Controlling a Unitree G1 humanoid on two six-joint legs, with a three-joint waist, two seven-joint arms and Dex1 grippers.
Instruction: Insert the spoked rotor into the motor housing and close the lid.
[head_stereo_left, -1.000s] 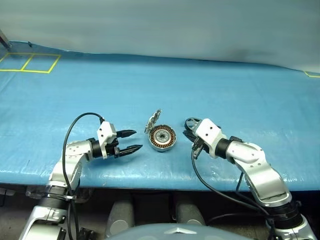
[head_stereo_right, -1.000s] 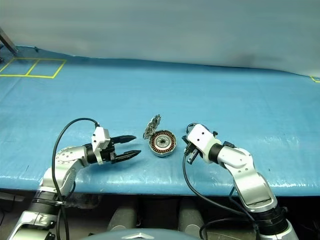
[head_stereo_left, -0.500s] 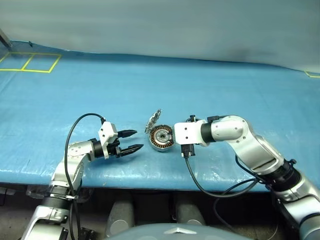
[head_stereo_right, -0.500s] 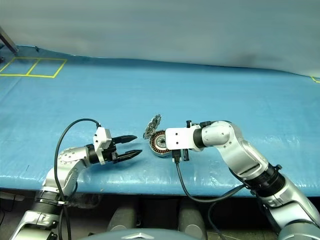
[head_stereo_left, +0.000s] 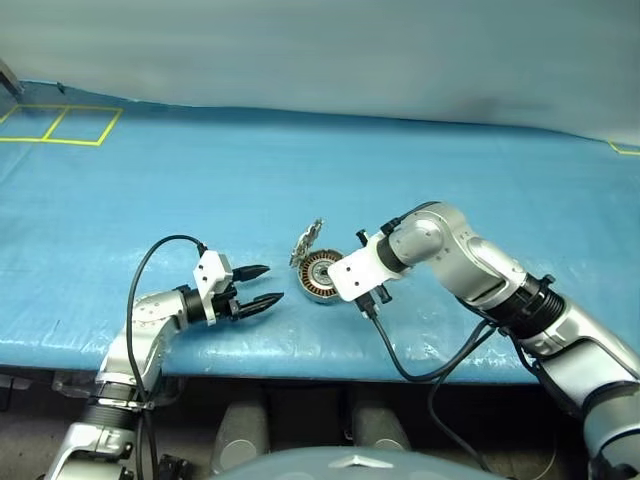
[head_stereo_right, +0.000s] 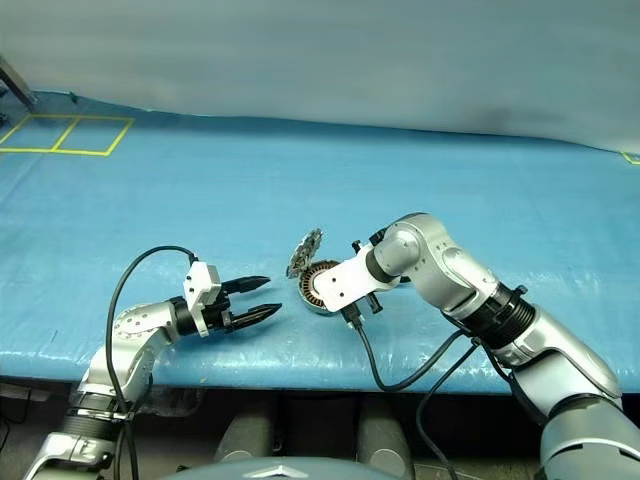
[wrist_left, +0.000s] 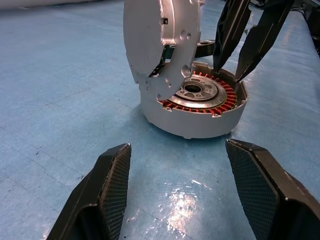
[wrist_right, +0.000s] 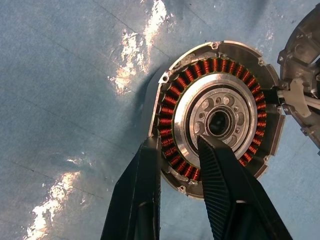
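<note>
The motor housing (head_stereo_left: 322, 277) sits on the blue table cover (head_stereo_left: 400, 180) near its front edge, copper winding ring (wrist_right: 175, 107) and silver bearing (wrist_right: 218, 122) exposed, with the lid (wrist_left: 160, 45) standing upright at its rim on the side toward the left gripper (head_stereo_left: 258, 285); no brand, label or writing can be read on any of it. That gripper rests low beside the housing with its fingers (wrist_left: 107, 190) spread and nothing between them. The right gripper (wrist_right: 177, 165) points down over the housing, its fingers slightly parted, one outside the rim and one over the windings, gripping nothing that can be made out.
</note>
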